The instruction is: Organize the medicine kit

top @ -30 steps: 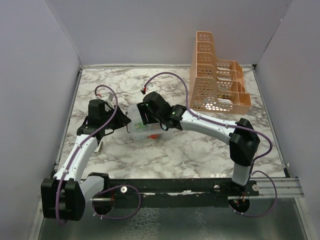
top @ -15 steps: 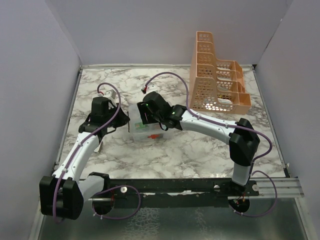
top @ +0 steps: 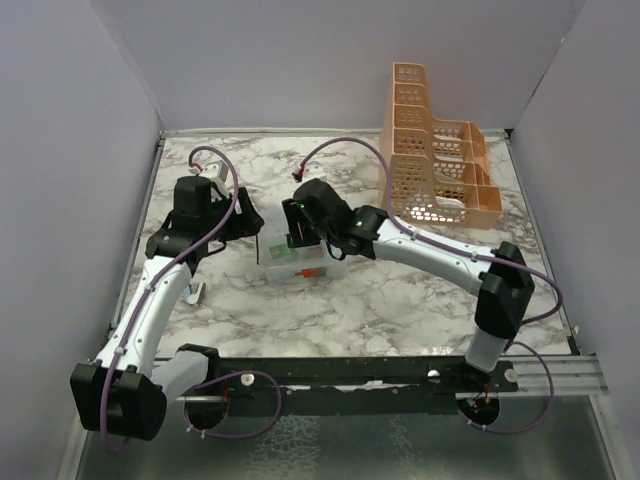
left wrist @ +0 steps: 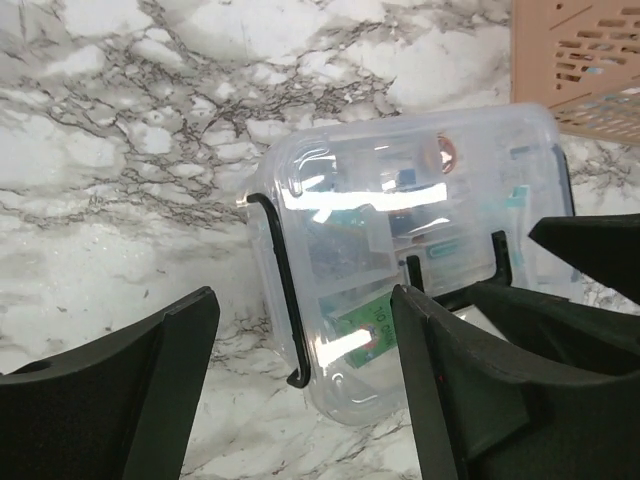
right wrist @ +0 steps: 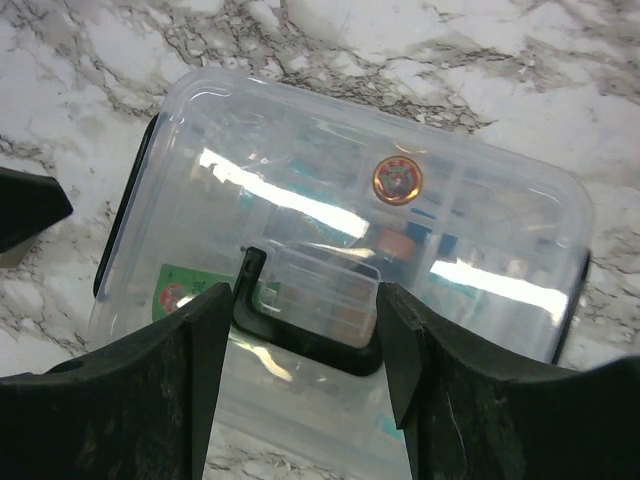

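- Marble table (top: 400, 300), grey walls on three sides, and we're looking at the left end first: the left gripper (left wrist: 302, 300) has its fingers spread wide with nothing between them, aimed at the near side of the box.
- Centre table sits the medicine kit (top: 290, 265), flat on the marble with its lid on, between the two grippers and well apart from the rack.
- My read on handling: thin clear plastic, light, fairly stiff, but glossy and slick on the lid. Loose contents could rattle and shift if it tips.
- Best hold looks like the black handle (right wrist: 310, 350), or the black side clip (left wrist: 275, 290) for unlatching. Squeezing the bare walls risks a slip.
- Right gripper (right wrist: 303, 300) hangs over the lid, fingers apart and standing either side of that handle, not visibly pinching it.
- Far right, the orange rack (top: 430, 170) stands against the back corner.
- Only the top view shows both arms and the rack whole. Both wrist views give the clip edge-on. The right wrist best shows the handle and a round orange item under the lid.
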### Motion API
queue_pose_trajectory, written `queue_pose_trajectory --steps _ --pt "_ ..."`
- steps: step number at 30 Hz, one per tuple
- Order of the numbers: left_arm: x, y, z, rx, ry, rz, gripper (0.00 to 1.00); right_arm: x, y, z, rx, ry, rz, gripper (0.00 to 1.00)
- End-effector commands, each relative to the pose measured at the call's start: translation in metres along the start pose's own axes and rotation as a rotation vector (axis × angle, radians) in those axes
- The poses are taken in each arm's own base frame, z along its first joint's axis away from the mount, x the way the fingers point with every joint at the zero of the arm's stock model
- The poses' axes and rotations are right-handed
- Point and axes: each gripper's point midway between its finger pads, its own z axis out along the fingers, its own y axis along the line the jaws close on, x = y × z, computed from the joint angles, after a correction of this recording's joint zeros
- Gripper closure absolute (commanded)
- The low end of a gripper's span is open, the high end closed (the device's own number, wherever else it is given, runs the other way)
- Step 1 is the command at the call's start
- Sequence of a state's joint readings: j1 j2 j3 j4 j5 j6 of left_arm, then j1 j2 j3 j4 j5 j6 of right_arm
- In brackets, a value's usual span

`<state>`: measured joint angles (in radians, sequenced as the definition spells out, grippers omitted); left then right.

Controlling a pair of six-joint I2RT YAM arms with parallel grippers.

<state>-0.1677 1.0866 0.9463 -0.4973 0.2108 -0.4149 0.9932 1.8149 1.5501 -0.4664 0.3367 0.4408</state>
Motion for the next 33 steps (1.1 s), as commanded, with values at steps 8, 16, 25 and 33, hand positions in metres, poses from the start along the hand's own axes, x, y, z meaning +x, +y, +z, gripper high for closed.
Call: queue_pose_trajectory --steps 8,16,25,33 --pt "-0.021 -0.020 -0.067 0.080 -0.207 0.219 0.11 0.003 -0.099 -0.125 0.213 -0.185 0.081 0.36" --pt "-0.049 -0.015 -0.120 -0.001 -0.457 0.196 0.09 0.009 -0.179 -0.230 0.378 -0.384 0.196 0.34" --pt "-0.081 -0.029 -0.181 -0.021 -0.611 0.259 0.05 -0.020 -0.218 -0.320 0.386 -0.626 0.241 0.07" --pt "-0.088 -0.032 -0.200 -0.028 -0.656 0.268 0.01 -0.028 -0.223 -0.336 0.397 -0.639 0.253 0.03"
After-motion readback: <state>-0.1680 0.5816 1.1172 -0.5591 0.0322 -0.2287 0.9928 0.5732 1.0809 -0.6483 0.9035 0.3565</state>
